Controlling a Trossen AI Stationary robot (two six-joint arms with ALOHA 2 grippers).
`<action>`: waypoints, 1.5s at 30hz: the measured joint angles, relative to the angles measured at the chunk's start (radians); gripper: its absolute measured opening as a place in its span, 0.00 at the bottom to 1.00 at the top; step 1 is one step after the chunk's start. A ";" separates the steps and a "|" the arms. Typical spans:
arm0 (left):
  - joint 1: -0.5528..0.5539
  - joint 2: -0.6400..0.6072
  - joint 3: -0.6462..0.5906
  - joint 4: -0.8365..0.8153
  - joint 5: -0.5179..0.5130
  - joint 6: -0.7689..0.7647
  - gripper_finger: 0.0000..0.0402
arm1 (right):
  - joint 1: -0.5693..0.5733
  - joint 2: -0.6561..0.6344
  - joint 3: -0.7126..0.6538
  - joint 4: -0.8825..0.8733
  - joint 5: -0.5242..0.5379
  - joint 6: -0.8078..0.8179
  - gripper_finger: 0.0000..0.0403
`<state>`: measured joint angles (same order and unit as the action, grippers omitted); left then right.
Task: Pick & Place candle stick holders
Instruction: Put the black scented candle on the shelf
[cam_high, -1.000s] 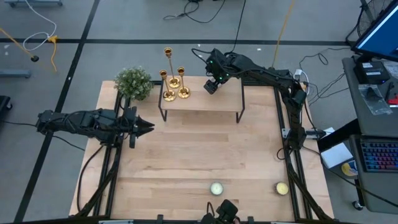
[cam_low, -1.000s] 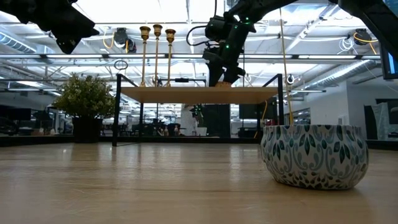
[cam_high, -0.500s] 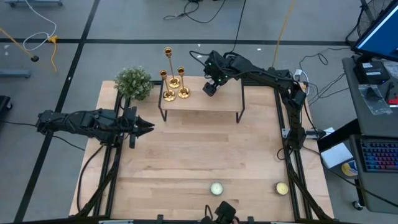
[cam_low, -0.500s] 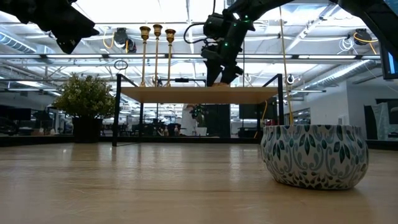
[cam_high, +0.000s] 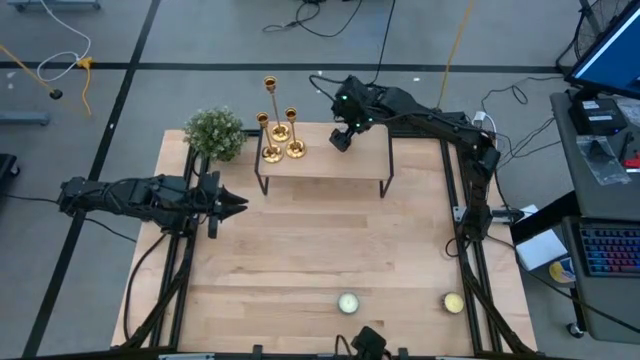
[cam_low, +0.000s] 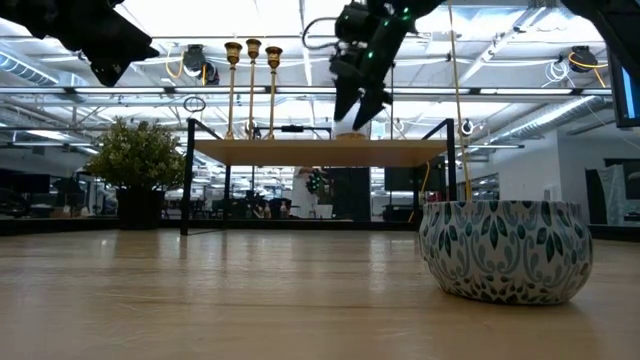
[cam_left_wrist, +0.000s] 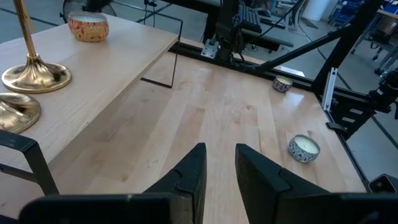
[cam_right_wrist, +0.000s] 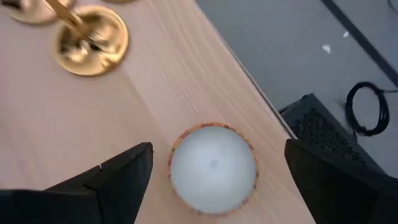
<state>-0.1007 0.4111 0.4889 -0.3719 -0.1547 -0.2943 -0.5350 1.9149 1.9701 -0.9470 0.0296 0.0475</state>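
Three gold candle stick holders (cam_high: 280, 140) stand by their round bases on the left end of a raised wooden shelf (cam_high: 330, 165); the low view shows them upright (cam_low: 253, 85). My right gripper (cam_high: 342, 140) hovers open above the shelf to their right, its fingers wide on either side of a small white tealight candle (cam_right_wrist: 213, 167) without touching it. Gold bases show beyond it. My left gripper (cam_high: 235, 203) waits over the table's left part, narrowly open and empty (cam_left_wrist: 220, 168).
A green bushy plant (cam_high: 214, 133) stands at the shelf's left end. Two tealight candles (cam_high: 347, 302) (cam_high: 453, 302) sit near the table's near edge; one looms large in the low view (cam_low: 505, 250). Bare tabletop lies between the shelf and these candles.
My right gripper has risen a little from the shelf, after a small drift toward the candle stick holders and back. The tealight candle stays on the shelf below it. The candle stick holders have not moved.
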 joint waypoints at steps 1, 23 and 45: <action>0.000 0.000 0.000 0.001 0.000 0.000 0.21 | 0.000 -0.016 0.000 -0.001 0.000 0.001 0.89; 0.000 0.000 0.000 -0.006 0.000 -0.021 0.21 | 0.277 -0.493 -0.096 -0.619 -0.078 0.638 0.89; 0.000 0.000 0.000 -0.006 -0.002 0.011 0.21 | 0.735 -0.726 -0.901 -0.491 -0.629 1.240 0.89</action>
<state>-0.1008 0.4114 0.4889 -0.3779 -0.1570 -0.2832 0.1998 1.1892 1.0693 -1.4383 -0.5997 1.2875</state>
